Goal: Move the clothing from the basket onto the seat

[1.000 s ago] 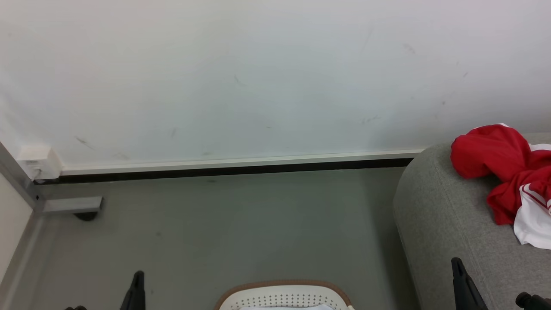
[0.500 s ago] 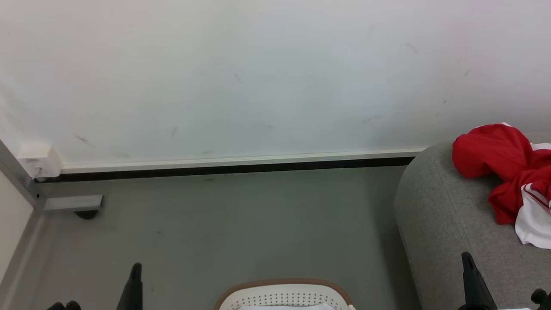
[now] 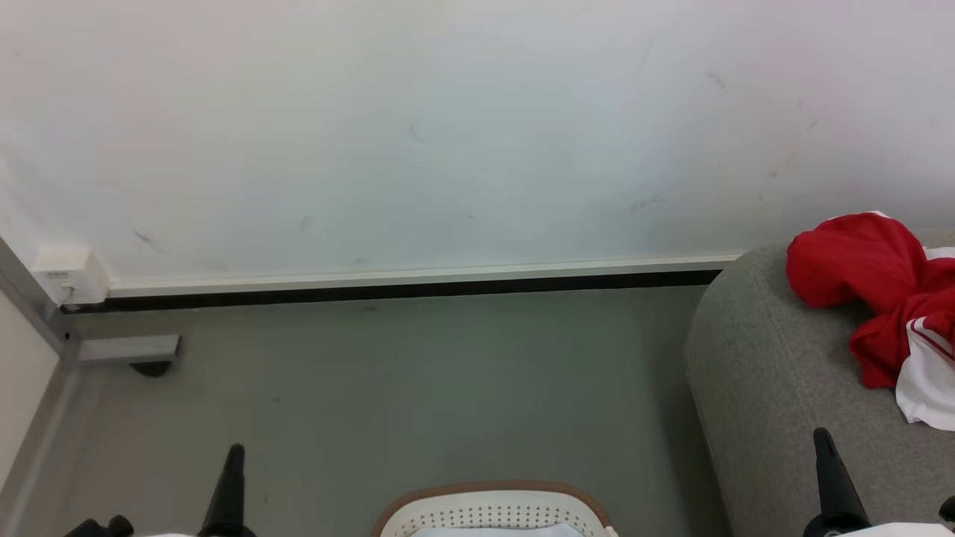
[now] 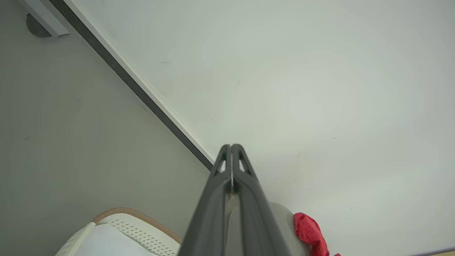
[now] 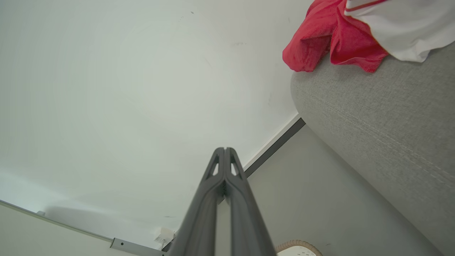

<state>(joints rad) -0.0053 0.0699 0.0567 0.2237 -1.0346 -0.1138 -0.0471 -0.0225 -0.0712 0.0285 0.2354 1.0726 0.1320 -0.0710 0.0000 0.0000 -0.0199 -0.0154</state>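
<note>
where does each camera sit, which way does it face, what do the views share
Head view: on the head, facing forward and down at wall, floor, basket rim and, at right, seat with red clothing; left gripper and right gripper tips show at the bottom.
Left wrist view: on the left wrist, looking along its shut gripper at the wall; basket lower left, clothing lower right.
Right wrist view: on the right wrist, along its shut gripper; seat and clothing upper right.
Shared: all show wall, basket, seat, clothing.

Red clothing crumpled on grey seat; white basket on floor
</note>
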